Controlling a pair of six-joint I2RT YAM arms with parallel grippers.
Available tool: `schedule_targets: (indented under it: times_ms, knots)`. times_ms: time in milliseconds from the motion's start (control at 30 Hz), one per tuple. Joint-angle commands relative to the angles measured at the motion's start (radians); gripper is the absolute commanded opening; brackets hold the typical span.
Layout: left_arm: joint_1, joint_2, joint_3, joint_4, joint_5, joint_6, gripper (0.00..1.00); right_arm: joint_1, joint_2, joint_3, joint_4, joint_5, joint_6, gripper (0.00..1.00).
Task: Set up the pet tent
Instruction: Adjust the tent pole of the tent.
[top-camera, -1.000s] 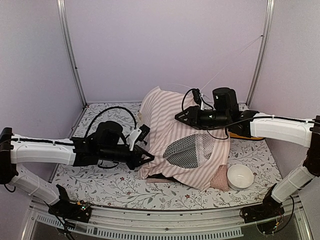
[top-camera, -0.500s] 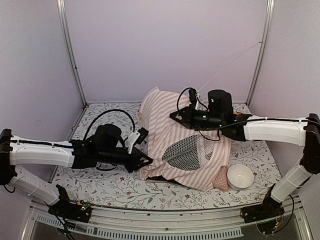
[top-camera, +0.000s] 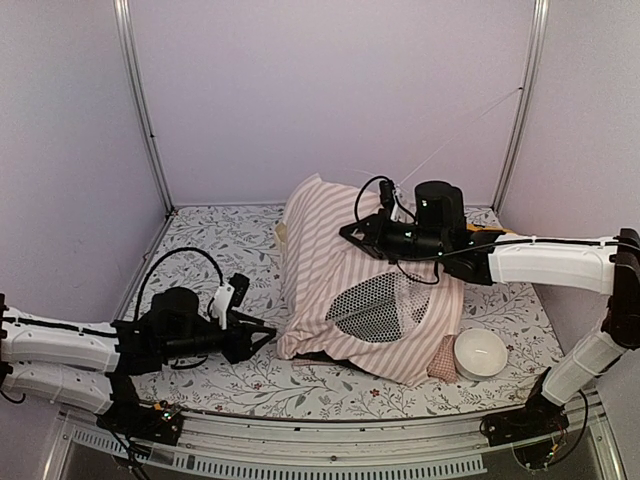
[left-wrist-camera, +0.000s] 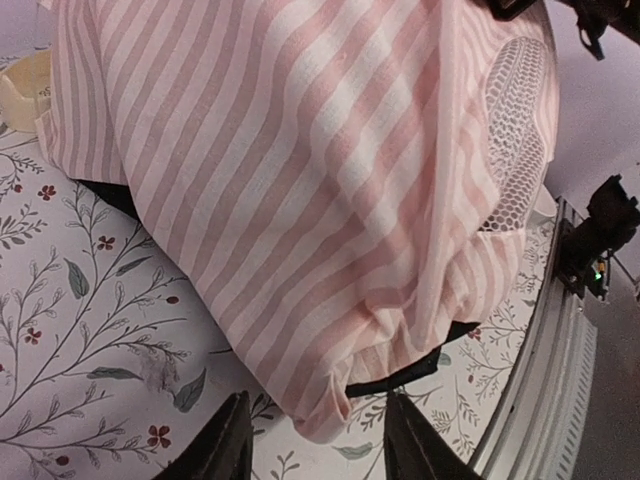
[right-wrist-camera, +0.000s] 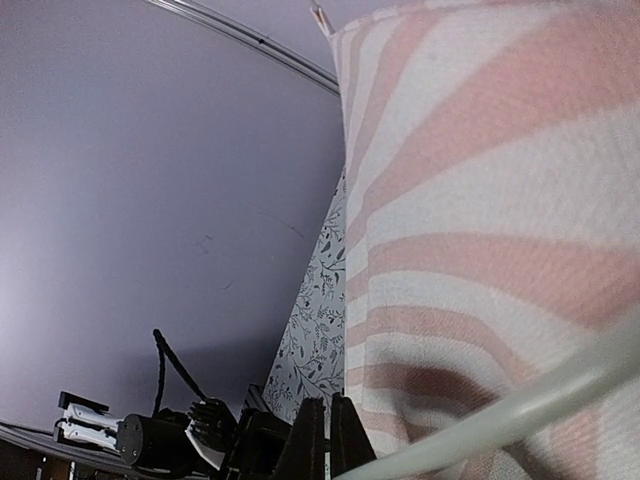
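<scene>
We read the top view as a clock face. The pet tent (top-camera: 340, 270) lies slumped in a striped heap at the middle of the floral tabletop (top-camera: 220, 240). Its oval mesh window (top-camera: 375, 305) faces up, and a thin white pole (top-camera: 460, 130) rises from its far side toward 1 o'clock.

Our left gripper (top-camera: 266, 334) sits low at the tent's 8 o'clock, its fingers (left-wrist-camera: 232, 445) apart with nothing between them. The tent's near corner lies just ahead, with a black edge (left-wrist-camera: 405, 372) under it.

Our right gripper (top-camera: 347, 232) is at the heap's top, 12 o'clock, its fingers (right-wrist-camera: 305, 440) pressed together. We cannot tell whether they pinch fabric.

A white bowl (top-camera: 480, 352) stands at 4 o'clock. Just beside it, a pink checked cushion (top-camera: 440, 358) is tucked partly under the tent's hem. A cream thing (left-wrist-camera: 22, 90) peeks out at 10 o'clock.
</scene>
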Motion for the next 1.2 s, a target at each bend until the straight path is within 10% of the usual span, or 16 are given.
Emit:
schedule_targets:
  times_ms: [0, 300, 1167]
  knots:
    - [-0.018, -0.021, -0.071, 0.257, -0.064, 0.041, 0.48, -0.005, -0.032, 0.058, -0.002, 0.011, 0.025, 0.0]
    - [-0.045, 0.09, -0.176, 0.733, -0.097, 0.243, 0.48, 0.0, -0.029, 0.124, 0.047, -0.003, 0.086, 0.0]
    - [-0.05, 0.478, -0.187, 1.318, -0.187, 0.287, 0.4, 0.014, -0.005, 0.217, 0.083, 0.006, 0.107, 0.0]
